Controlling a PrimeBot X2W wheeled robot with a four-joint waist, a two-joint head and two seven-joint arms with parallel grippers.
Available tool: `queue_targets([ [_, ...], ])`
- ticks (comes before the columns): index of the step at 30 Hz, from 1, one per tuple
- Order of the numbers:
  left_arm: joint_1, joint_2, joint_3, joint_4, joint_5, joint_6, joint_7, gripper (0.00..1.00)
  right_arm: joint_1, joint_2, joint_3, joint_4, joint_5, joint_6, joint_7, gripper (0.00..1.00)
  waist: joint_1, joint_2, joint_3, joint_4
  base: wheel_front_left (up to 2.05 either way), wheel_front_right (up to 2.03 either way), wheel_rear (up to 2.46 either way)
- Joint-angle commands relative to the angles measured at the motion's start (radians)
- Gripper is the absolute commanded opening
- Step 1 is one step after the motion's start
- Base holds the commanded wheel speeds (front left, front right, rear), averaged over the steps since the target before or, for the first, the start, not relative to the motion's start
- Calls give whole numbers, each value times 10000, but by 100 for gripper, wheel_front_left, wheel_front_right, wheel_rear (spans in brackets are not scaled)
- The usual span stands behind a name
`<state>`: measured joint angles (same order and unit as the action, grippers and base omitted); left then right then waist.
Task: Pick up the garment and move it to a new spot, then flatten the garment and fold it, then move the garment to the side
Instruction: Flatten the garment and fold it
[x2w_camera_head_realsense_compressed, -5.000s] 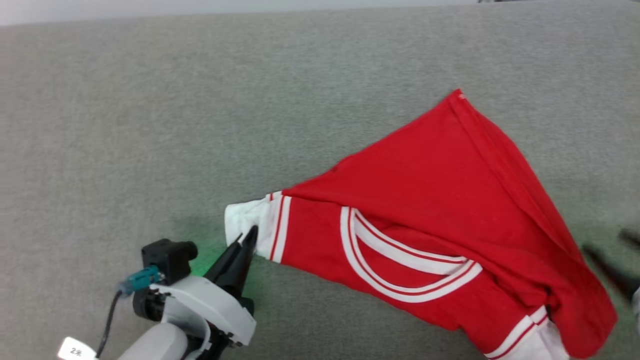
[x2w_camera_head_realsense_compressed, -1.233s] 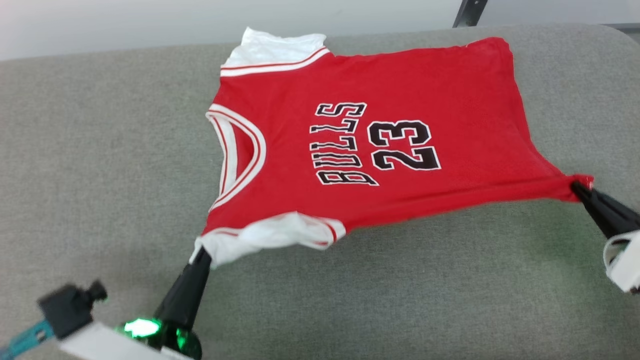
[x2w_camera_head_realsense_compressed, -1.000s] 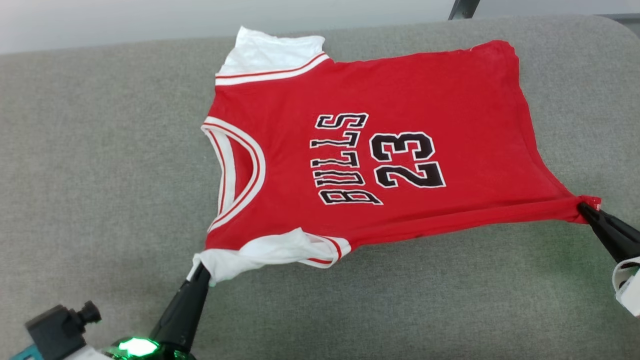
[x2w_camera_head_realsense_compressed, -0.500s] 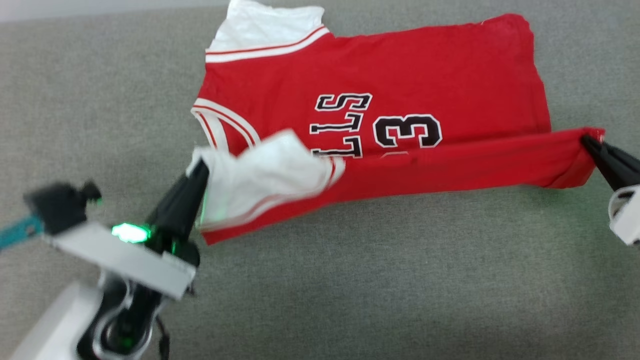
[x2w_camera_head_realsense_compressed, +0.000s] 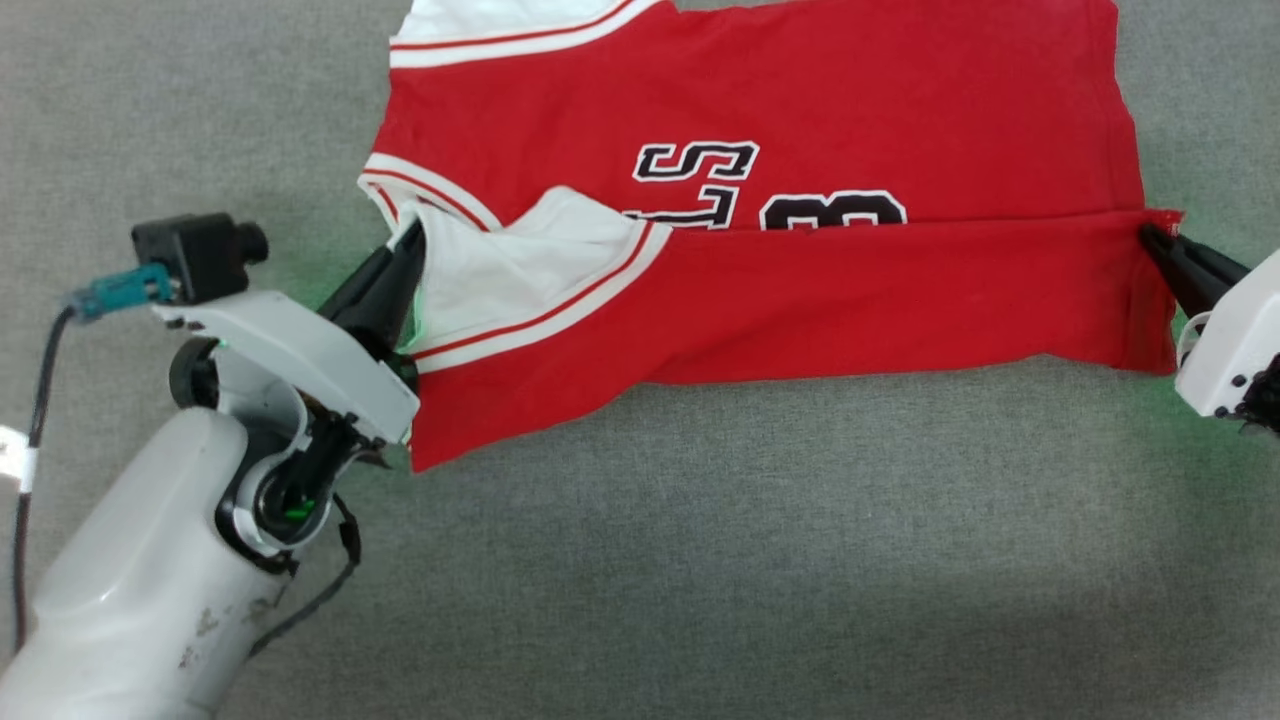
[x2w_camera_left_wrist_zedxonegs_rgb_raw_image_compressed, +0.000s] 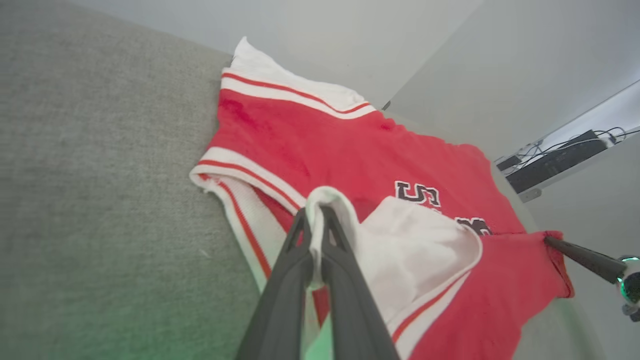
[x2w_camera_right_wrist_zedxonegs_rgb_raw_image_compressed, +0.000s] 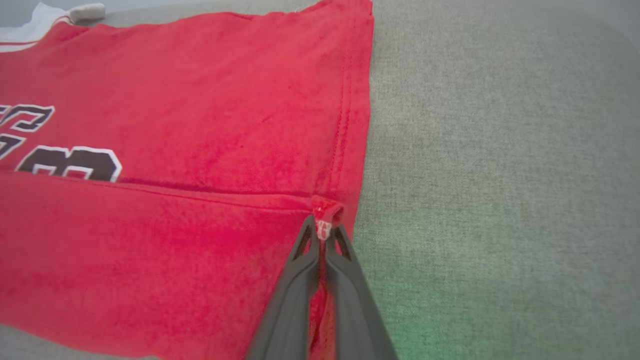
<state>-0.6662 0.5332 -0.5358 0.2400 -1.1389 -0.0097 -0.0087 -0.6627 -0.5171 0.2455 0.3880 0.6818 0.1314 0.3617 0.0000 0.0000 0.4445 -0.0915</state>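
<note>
The grey fabric-covered bench (x2w_camera_head_realsense_compressed: 700, 560) carries the red T-shirt (x2w_camera_head_realsense_compressed: 850, 90), which lies spread flat towards the far edge, collar to my left and hem to my right. Its near long side is doubled over onto the front. That red band (x2w_camera_head_realsense_compressed: 850, 300) runs the whole length and covers the lower part of the black, white-edged print (x2w_camera_head_realsense_compressed: 700, 165). In the left wrist view the far white sleeve (x2w_camera_left_wrist_zedxonegs_rgb_raw_image_compressed: 280, 80) lies at the bench's far edge.

My left tool (x2w_camera_head_realsense_compressed: 408, 245) is closed on the edge of the near white sleeve (x2w_camera_head_realsense_compressed: 520, 270), and white cloth is pinched between the 2 fingers (x2w_camera_left_wrist_zedxonegs_rgb_raw_image_compressed: 295, 250). My right tool (x2w_camera_head_realsense_compressed: 1150, 235) is clamped on the folded hem corner (x2w_camera_right_wrist_zedxonegs_rgb_raw_image_compressed: 327, 210), with a scrap of red and white cloth between its tips, just above the bench.
</note>
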Motion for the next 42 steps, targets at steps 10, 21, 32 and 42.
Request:
queue_targets([
  [10,-640,-236,-554,1869,709,-450,-174,100,-637,402,503,1542,-138,-15,-1255,100,0,0,-482,147,0,0,0],
  [21,-765,702,-1040,1404,1665,-87,280,100,56,129,343,1269,-106,-15,-2774,100,0,0,-1555,355,0,0,0],
  [32,-249,2334,-2618,-1681,740,923,6120,100,1326,269,-101,-421,-298,-15,-2768,100,0,0,-1908,211,0,0,0],
  [42,-234,2378,-2344,-2440,113,2175,7022,100,1492,518,-582,-1375,-548,-15,-2312,100,0,0,-1256,-288,0,0,0],
])
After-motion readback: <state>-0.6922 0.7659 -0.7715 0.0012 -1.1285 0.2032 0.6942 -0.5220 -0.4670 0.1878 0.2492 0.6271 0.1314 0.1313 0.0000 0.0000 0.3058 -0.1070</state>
